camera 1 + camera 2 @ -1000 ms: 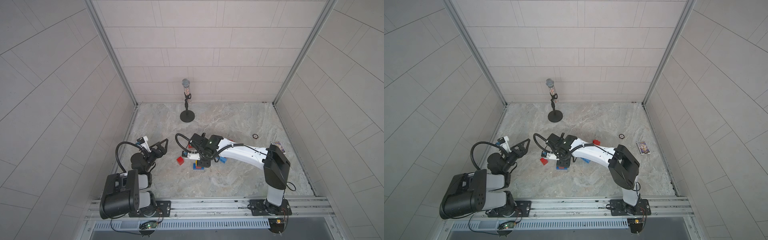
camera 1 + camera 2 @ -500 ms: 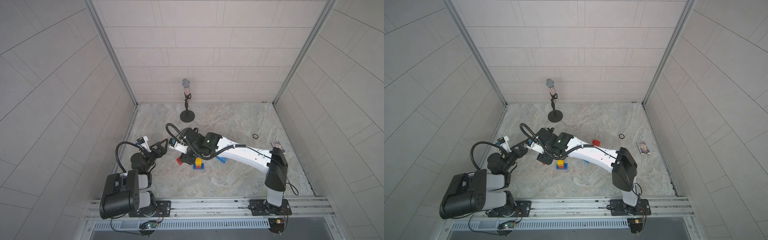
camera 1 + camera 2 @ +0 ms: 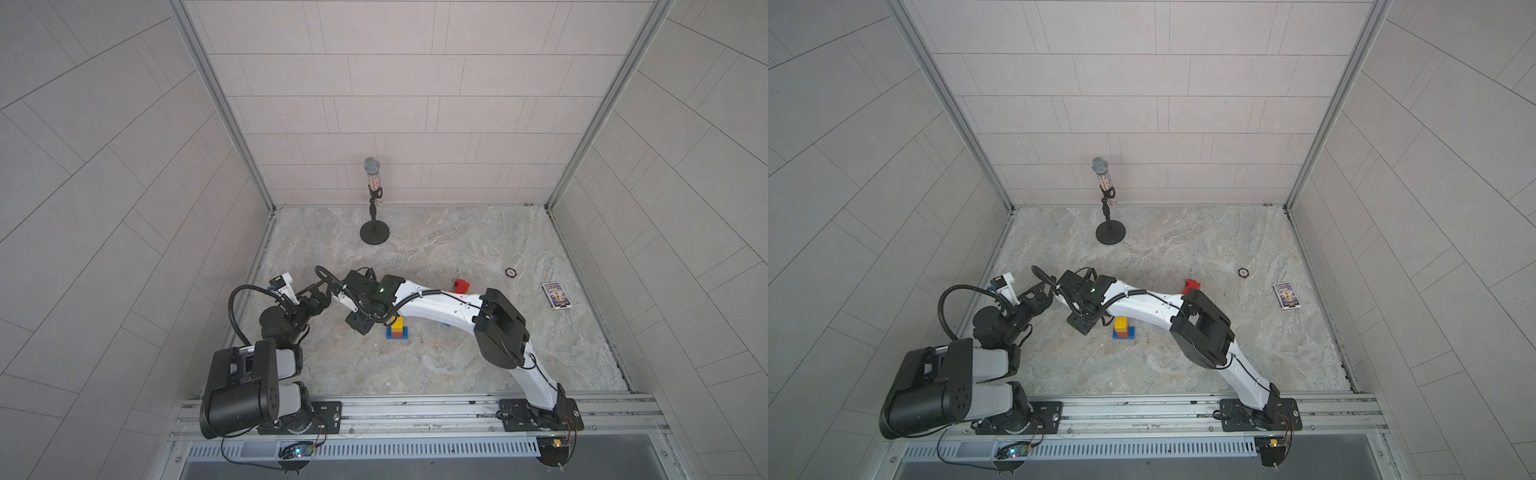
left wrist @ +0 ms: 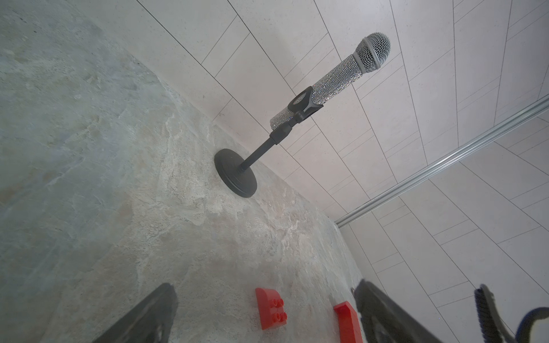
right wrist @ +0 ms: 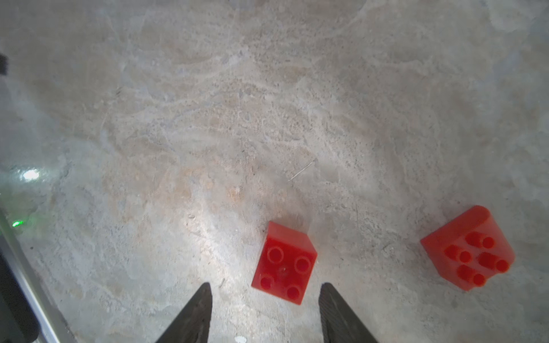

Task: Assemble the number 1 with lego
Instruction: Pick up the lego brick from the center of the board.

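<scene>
Hanging low over the desk [image 3: 415,374], the right claw [image 5: 266,285] is seen with its jaws partly apart and clamped on nothing; a small red brick [image 5: 283,262] lies studs-up just ahead of the fingertips [image 5: 202,300], its near corner reaching in between them, and is touched by neither; a second red brick [image 5: 468,248] stands studs-up, apart from the first and outside the jaws; in both top views a short stack [image 3: 397,328], yellow on red on a blue base, is found just beside the right claw; a lone red brick [image 3: 461,285] lies beyond the right arm; the left claw [image 4: 263,283] is held wide apart and empty, with a sloped red brick [image 4: 271,308] on the desk between its fingers in the left wrist view.
</scene>
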